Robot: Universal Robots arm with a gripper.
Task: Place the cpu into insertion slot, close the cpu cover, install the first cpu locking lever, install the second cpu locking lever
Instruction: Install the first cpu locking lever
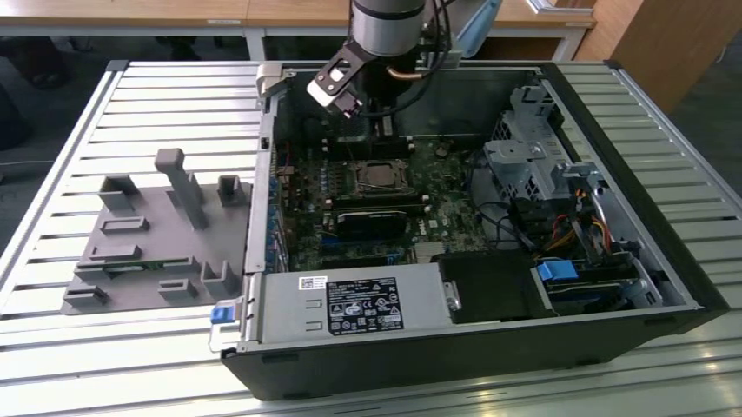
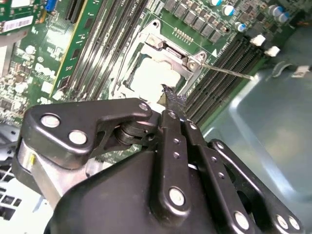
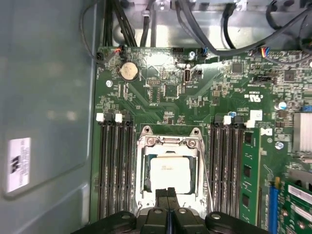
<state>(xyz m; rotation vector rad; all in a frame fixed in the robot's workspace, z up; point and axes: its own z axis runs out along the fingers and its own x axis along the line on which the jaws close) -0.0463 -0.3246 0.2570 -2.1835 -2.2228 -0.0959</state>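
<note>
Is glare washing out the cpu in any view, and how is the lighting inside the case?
First wrist view: glare washes the cpu top pale, and the case wall shows soft reflections. Second wrist view: the cpu is blown near white just beyond the gripper. Exterior view: the cpu reads dull grey, no hotspot.

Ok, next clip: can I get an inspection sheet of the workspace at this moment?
Surface: slatted metal table bearing an open computer case.
Job's things: cpu sits in the insertion slot; cpu cover lies down around it; one locking lever sticks out sideways, seemingly unlatched.
Clutter: grey fixture tray beside the case, at the exterior view's left.
Grippers: claw shut, tips at the cover's edge.
Cables: coloured wires inside the case.
Surroundings: wooden desks behind the table.
</note>
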